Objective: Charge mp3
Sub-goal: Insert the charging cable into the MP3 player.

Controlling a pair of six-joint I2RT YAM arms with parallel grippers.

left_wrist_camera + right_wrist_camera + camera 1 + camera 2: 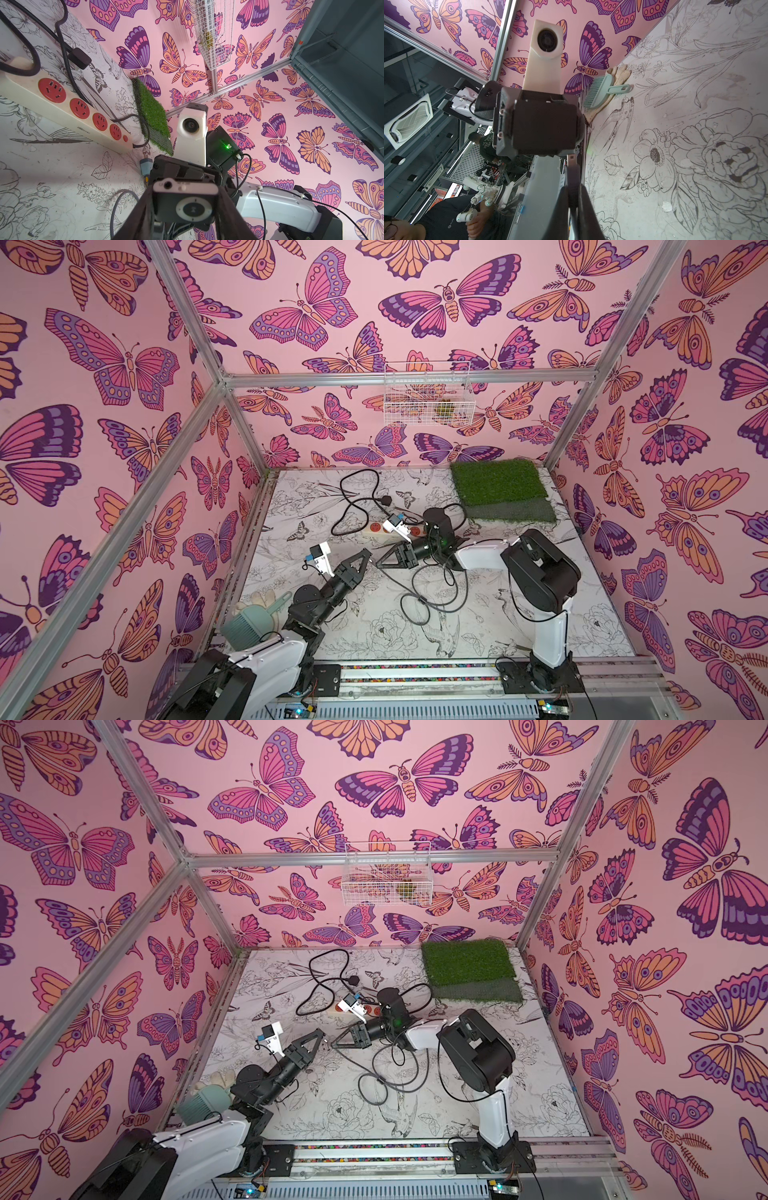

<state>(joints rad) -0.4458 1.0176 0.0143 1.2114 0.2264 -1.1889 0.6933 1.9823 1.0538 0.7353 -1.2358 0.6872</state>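
The mp3 (pixel 185 207), a tiny flat black square player with a pale round control ring on its face and a silvery edge bearing a round jack hole, is pinched between the narrowly parted jaws of the left gripper (pixel 184 197). It is held near the centre of the flower-printed tabletop (pixel 540 639). At 3 o'clock of it, in a top view, the right gripper (pixel 379 562) points at it. Its jaws are closed on the small metal-tipped plug (pixel 572 161) of a thin black cable (pixel 432 593). A cream power strip (pixel 373 529) with red sockets lies at 12 o'clock.
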